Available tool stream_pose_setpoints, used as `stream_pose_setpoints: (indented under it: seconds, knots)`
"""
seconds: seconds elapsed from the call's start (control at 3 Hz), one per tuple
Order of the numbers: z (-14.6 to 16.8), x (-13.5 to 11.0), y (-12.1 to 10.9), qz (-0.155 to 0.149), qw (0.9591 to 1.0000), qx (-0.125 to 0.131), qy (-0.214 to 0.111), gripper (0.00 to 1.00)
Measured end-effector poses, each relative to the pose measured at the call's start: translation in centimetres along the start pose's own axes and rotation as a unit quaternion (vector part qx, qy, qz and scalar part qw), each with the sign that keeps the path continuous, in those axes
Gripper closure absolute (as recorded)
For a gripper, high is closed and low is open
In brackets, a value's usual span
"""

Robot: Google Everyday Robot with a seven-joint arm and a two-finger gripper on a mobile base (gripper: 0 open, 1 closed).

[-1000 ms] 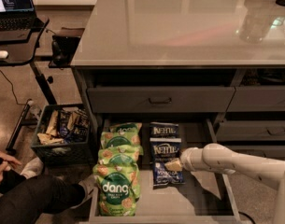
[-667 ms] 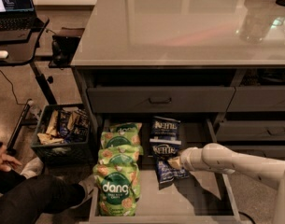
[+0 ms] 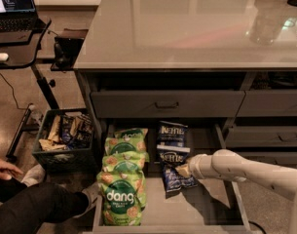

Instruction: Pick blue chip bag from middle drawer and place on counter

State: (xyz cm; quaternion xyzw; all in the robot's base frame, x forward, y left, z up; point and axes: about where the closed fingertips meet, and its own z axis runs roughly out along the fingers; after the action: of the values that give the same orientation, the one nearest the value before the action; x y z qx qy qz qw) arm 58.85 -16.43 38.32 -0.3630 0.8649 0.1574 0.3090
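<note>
Gripper (image 3: 183, 170) first: it is down inside the middle drawer (image 3: 206, 209), right at the edge of the blue chip bag (image 3: 177, 180). It looks like it is touching the bag. The gripper is closed, though the tip is hard to see against the bag.

The bag has moved a little. A second ago it lay straight, next to the green dang bags (image 3: 121, 199). Now it is turned, with its bottom end swung out to the right. The arm has hardly moved.

I think this means the gripper has got hold of the bag, or at least pushed it. The bag is still in the drawer, in front of the other Kettle bag (image 3: 171, 133). It still has to be lifted up and put on the counter (image 3: 187, 28) above.
</note>
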Motion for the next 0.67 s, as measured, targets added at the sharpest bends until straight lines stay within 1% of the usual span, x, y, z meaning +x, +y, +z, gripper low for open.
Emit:
stream_pose_setpoints:
  seconds: [0.33,0.67]
  knots:
    - [-2.8,-0.6,1.4,-0.012,0.9997,-0.018,-0.015,1.00]
    - [-8.3,-1.4,3.6,-0.038,0.9983,-0.025,-0.036,1.00]
